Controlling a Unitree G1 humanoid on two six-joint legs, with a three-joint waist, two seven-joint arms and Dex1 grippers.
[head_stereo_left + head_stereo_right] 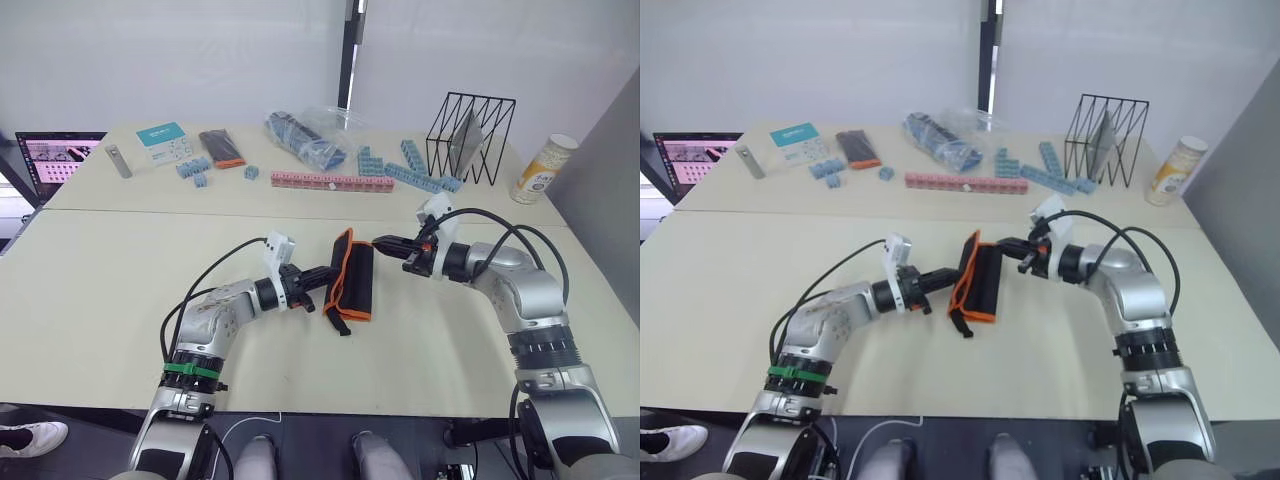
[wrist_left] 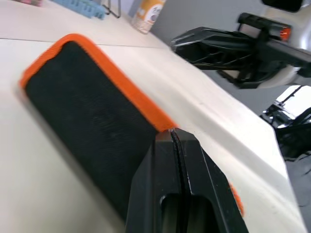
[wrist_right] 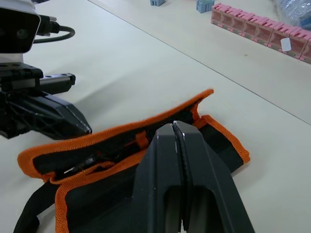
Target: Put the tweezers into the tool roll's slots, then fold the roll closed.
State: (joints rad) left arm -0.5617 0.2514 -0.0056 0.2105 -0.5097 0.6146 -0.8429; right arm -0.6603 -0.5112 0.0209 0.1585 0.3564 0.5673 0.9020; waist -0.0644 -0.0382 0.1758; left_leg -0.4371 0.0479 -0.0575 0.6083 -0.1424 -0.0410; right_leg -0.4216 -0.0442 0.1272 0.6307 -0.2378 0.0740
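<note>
The black fabric tool roll with orange trim (image 1: 351, 273) stands mostly folded on the cream table (image 1: 120, 300), so both pressed-together claws, left (image 1: 322, 277) and right (image 1: 385, 242), are best kept flat to press the flap down evenly.

near table (image 1: 120, 330): open | far: pink bins (image 1: 331, 181), wire rack (image 1: 470, 138) crowd
</note>
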